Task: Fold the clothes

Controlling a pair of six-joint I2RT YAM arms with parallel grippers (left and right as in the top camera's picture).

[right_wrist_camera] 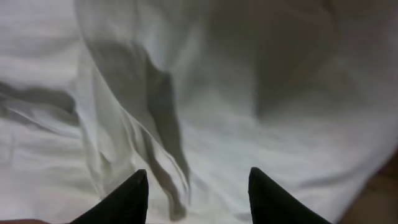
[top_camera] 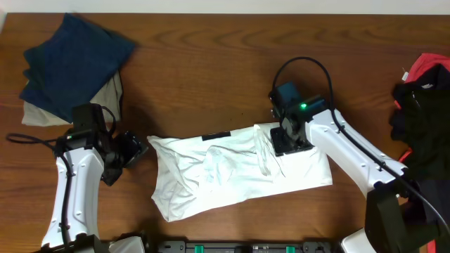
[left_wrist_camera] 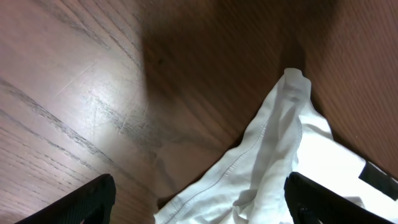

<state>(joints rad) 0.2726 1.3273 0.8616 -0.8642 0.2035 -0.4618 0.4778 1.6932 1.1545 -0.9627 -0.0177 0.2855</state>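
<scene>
The white T-shirt (top_camera: 232, 172) lies mid-frame on the dark, wood-grained tabletop (top_camera: 211, 63). It is bunched into a rumpled, rough oblong, with a stitched hem and a black strip at its upper edge. The left pincer (top_camera: 132, 150) gapes wide and empty just beside the shirt's left corner. The right pincer (right_wrist_camera: 198, 193) stands partly open over soft creases at the shirt's right, gripping nothing.

I count two claws of my own: one left claw (left_wrist_camera: 202, 200) and one right claw (right_wrist_camera: 199, 190). There is one table (top_camera: 204, 63), one white T-shirt (top_camera: 239, 172), one navy folded garment (top_camera: 74, 60), one beige folded garment (top_camera: 43, 112), and one black-and-red heap (top_camera: 425, 112) whose pieces I cannot count.
</scene>
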